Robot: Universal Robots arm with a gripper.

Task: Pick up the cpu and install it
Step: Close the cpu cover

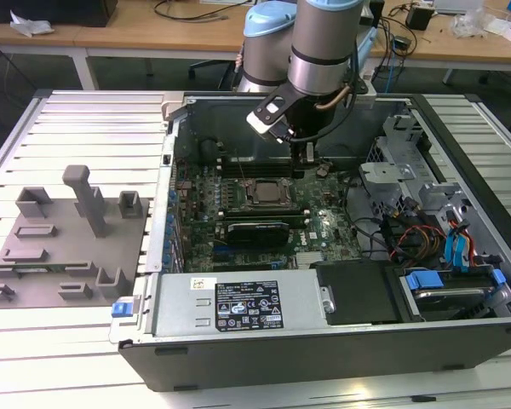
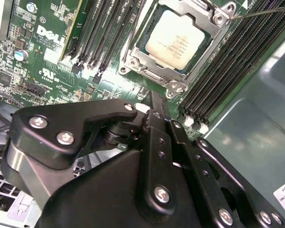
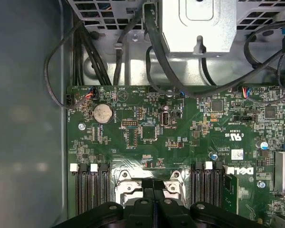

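Tool [image 1: 305,155] hovers inside the case [image 1: 281,358] in the exterior view, near the cpu [image 1: 264,192]. Second wrist view: tool [image 2: 154,99] pressed together, empty; cpu [image 2: 178,40] lies in its socket [image 2: 135,59]. First wrist view: tool [image 3: 153,183] sits beside the socket [image 3: 126,186]; a vertical path should spare it.

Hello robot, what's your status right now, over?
Gripper shut, empty, over the motherboard. Cpu sitting in its socket frame. No obstruction seen between.
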